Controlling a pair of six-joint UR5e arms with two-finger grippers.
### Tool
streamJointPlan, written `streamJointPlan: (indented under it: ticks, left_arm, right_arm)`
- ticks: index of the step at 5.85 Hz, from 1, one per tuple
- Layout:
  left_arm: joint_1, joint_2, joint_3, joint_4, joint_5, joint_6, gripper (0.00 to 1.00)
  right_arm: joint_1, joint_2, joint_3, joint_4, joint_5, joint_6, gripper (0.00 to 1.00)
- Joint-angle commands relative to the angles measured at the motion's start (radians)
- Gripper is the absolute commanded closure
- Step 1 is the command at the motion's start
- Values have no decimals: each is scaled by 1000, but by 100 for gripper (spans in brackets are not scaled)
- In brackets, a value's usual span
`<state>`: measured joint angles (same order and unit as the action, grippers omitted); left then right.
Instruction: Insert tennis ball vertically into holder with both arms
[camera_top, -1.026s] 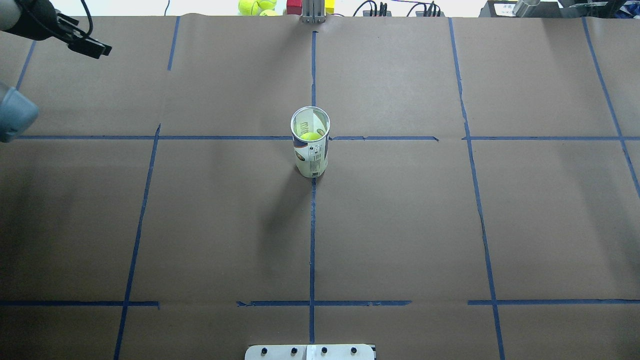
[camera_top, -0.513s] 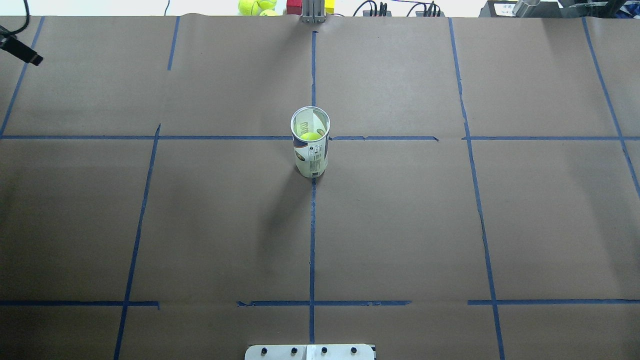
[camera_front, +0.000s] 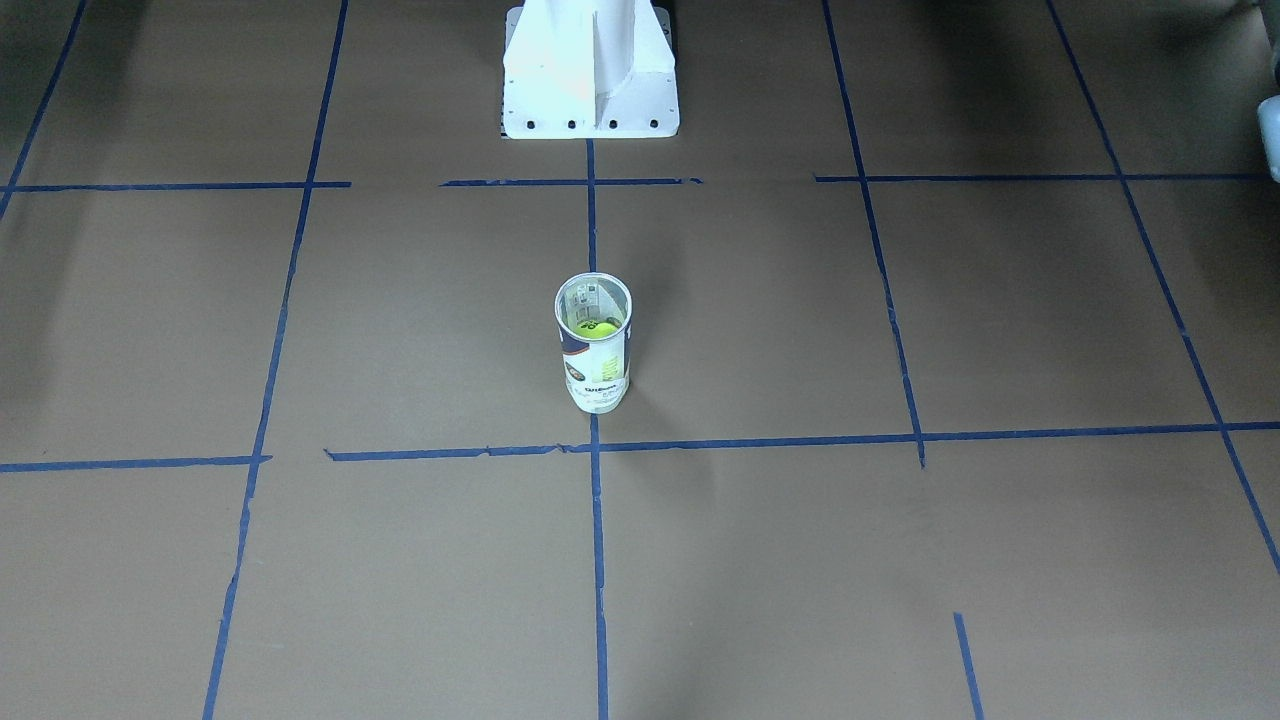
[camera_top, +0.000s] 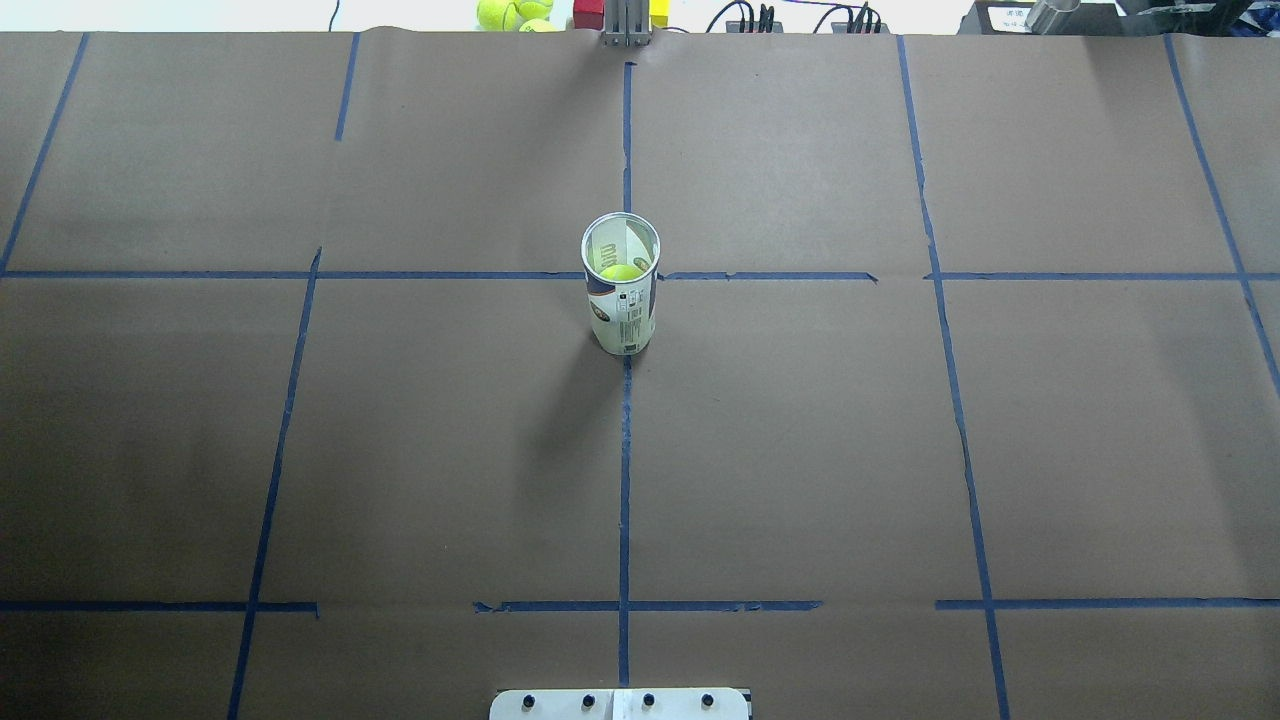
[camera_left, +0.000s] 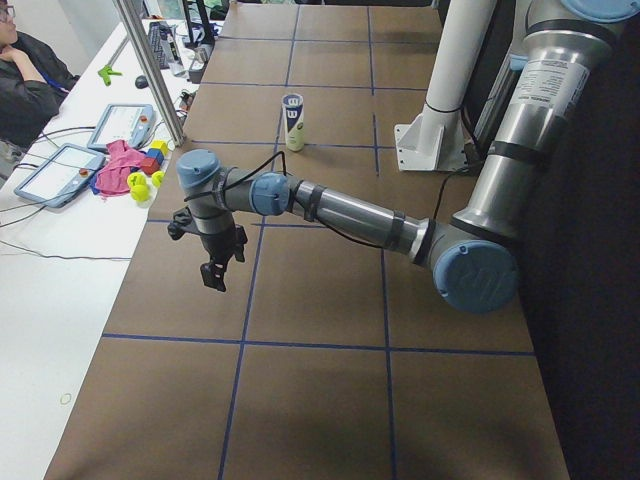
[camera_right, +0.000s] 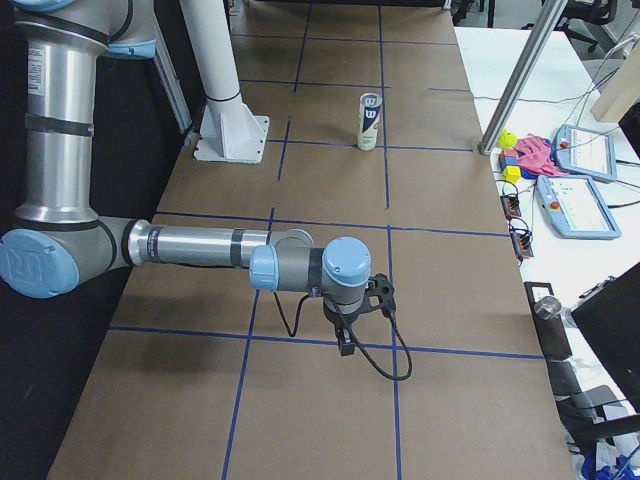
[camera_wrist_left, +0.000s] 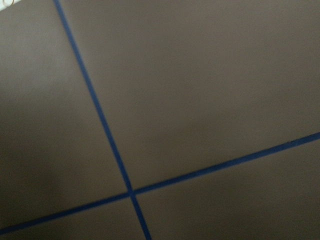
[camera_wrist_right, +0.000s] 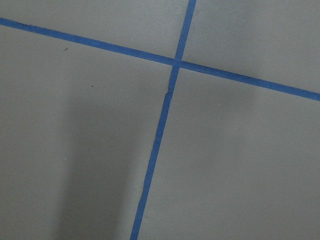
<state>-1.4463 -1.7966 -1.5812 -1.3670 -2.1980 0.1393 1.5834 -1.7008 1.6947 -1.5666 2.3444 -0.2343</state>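
The holder (camera_top: 621, 300) stands upright at the table's middle, its metal-rimmed mouth open upward. It also shows in the front view (camera_front: 594, 350), the left view (camera_left: 293, 122) and the right view (camera_right: 370, 121). A yellow-green tennis ball (camera_top: 620, 271) lies inside it, seen through the mouth (camera_front: 596, 327). My left gripper (camera_left: 215, 275) hangs over the table's left end, far from the holder. My right gripper (camera_right: 347, 345) hangs over the right end, also far off. The left one is open; I cannot tell whether the right one is open or shut. Both wrist views show only brown paper and blue tape.
The white pedestal base (camera_front: 590, 90) stands at the robot's side of the table (camera_top: 620, 704). Spare tennis balls (camera_top: 510, 14) and coloured blocks lie beyond the far edge. A metal post (camera_left: 150, 70), tablets (camera_left: 60, 172) and a seated operator (camera_left: 25, 80) are on that side.
My left arm and gripper have drawn back leftward out of the overhead view. The holder and ball have not moved.
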Motion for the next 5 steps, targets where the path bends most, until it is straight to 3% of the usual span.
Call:
streamJointPlan:
  ticks: [1,2,4,5]
  left_arm:
    - [-52,127,-11,-55,-3,109,0]
    - [-58,216,-37,-58,-8,108,0]
    - [-124,282,-49,-85,-129,123,0]
    - [-141,304,-40,-148,-126,108,0]
  right_arm:
    - [1,-8,-1,0,1,4,0]
    - [1,-8,-1,0,1,3,0]
    - [1,-8,-1,0,1,4,0]
    - [1,-8,-1,0,1,4,0]
